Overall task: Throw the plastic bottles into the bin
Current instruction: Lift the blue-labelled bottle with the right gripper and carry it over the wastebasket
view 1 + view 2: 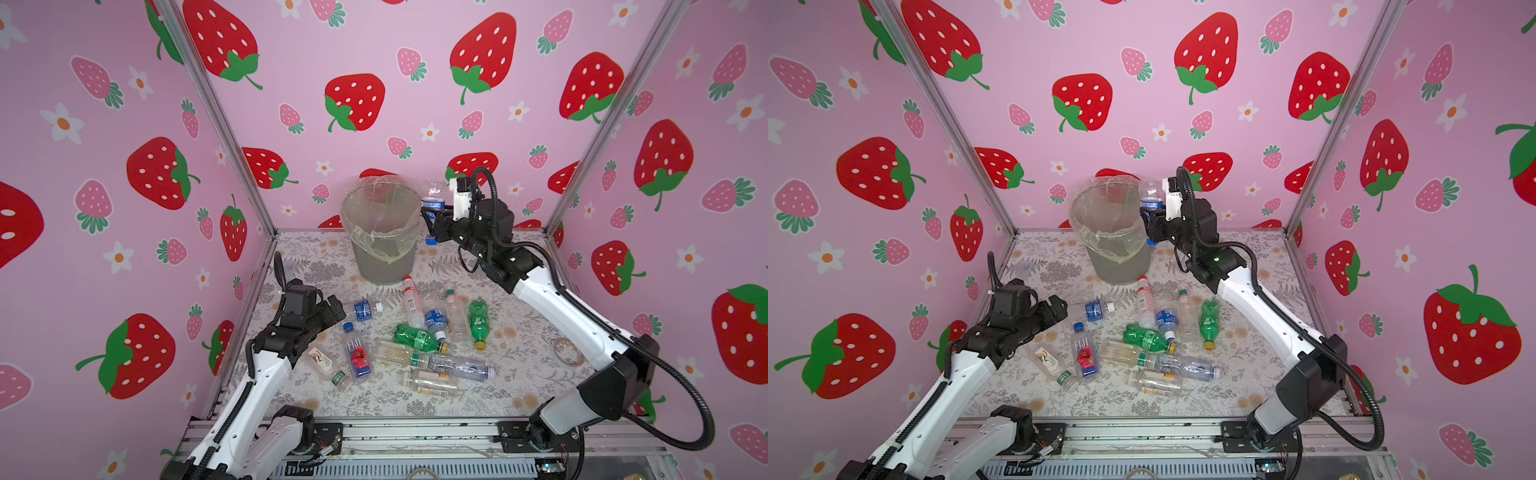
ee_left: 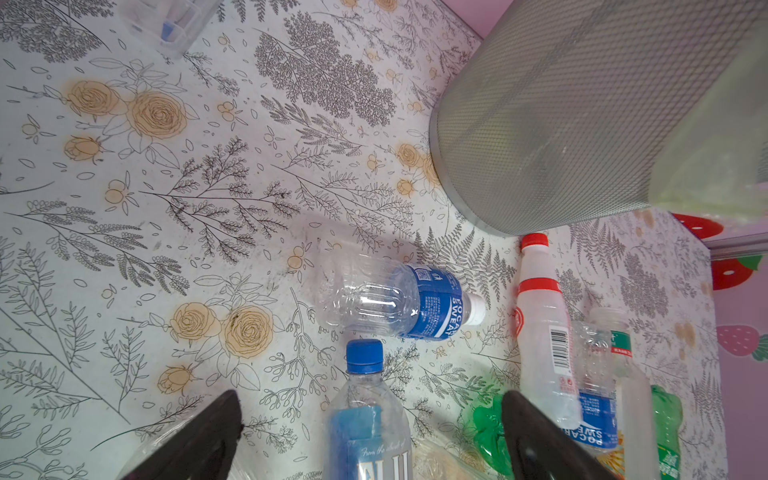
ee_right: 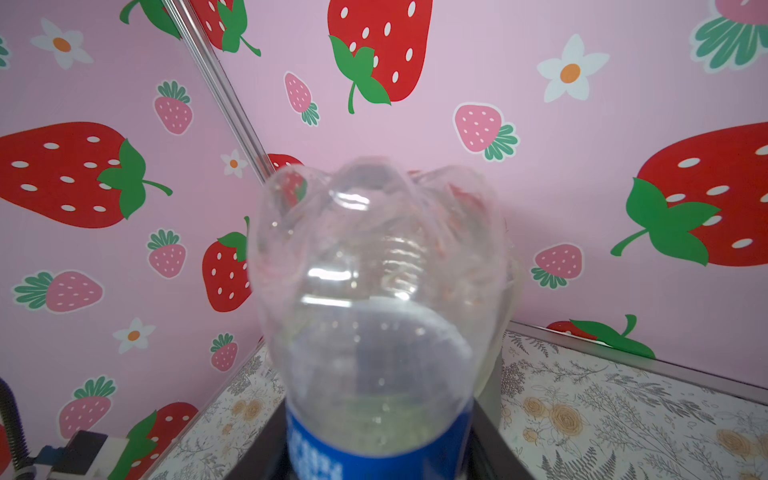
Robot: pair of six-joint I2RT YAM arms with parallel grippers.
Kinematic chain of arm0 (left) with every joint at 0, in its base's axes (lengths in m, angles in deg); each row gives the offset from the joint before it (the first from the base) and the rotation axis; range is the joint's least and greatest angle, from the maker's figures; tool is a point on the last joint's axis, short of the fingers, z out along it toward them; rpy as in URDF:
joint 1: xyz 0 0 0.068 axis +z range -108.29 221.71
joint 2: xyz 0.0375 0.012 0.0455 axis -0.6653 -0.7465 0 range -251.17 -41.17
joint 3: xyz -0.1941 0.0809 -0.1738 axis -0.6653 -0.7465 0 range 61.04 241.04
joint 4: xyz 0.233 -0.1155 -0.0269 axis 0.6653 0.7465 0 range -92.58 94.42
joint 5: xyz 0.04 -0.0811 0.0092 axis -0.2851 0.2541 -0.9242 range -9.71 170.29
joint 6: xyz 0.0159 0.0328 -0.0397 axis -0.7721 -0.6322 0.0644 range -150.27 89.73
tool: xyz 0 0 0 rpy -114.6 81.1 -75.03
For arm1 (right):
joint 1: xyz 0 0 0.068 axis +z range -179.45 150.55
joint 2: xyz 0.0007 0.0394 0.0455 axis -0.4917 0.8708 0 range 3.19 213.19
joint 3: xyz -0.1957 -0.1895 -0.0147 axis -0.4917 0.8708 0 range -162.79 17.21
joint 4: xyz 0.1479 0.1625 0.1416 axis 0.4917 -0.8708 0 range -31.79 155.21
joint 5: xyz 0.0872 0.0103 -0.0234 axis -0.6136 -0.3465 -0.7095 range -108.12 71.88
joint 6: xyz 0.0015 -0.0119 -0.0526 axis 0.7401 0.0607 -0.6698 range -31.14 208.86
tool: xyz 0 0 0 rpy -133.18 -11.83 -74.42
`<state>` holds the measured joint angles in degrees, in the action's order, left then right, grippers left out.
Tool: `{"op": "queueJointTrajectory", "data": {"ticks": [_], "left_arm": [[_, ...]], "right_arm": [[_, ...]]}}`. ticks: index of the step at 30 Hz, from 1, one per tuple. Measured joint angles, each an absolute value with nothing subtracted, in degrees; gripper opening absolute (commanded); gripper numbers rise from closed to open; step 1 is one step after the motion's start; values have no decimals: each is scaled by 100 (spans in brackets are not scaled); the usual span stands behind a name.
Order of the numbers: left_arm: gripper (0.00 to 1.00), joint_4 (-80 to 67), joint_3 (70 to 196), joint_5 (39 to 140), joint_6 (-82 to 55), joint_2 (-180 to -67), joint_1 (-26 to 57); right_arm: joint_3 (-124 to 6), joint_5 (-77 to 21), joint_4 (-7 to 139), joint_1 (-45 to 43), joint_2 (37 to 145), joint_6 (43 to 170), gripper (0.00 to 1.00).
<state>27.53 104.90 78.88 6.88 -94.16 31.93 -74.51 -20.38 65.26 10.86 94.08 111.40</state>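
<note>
The bin [image 1: 380, 232] [image 1: 1113, 232] [image 2: 582, 104] stands at the back middle of the table, lined with a clear bag. My right gripper [image 1: 432, 218] [image 1: 1152, 220] [image 3: 378, 436] is shut on a clear, blue-labelled plastic bottle [image 1: 433, 195] [image 3: 374, 291], held cap-down just right of the bin's rim. Several plastic bottles lie in front of the bin, among them a Fiji bottle [image 1: 356, 353] [image 2: 368, 424], a blue-labelled one [image 1: 365, 309] [image 2: 399, 301] and two green ones [image 1: 417, 337]. My left gripper [image 1: 338, 309] [image 2: 370, 401] hangs open over the Fiji bottle's neck, holding nothing.
A small clear container [image 1: 286, 266] [image 2: 170, 25] sits by the left wall. A roll of clear tape [image 1: 567, 351] lies under the right arm. Strawberry-print walls close in the left, back and right sides. A metal rail [image 1: 415, 432] runs along the front edge.
</note>
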Motion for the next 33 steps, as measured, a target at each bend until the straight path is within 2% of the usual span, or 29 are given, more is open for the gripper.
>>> {"op": "queueJointTrajectory", "data": {"ticks": [6, 15, 22, 26, 30, 32, 33], "left_arm": [[99, 2777, 10486, 7945, 712, -9333, 3195], [99, 2766, 10444, 7943, 708, -9339, 3195], [99, 2760, 10394, 7921, 633, -9451, 3195], [99, 2963, 10525, 7762, 463, -9501, 3195], [99, 3002, 10715, 7742, 399, -9444, 3195], [99, 3002, 10741, 7751, 402, -9405, 3195], [99, 3009, 10748, 7753, 399, -9403, 3195]], "right_arm": [[-7357, -2004, 6600, 1095, 9511, 11051, 46], [-5527, -1575, 7059, 1261, 8180, 11095, 46], [-5023, -1363, 7237, 1495, 7867, 11180, 45], [-5556, -1287, 7169, 1615, 8326, 11199, 45], [-7005, -1210, 7097, 1657, 9386, 11184, 45], [-7831, -1112, 7112, 1659, 9989, 11184, 48], [-8303, -1075, 7114, 1659, 10343, 11186, 53]]}}
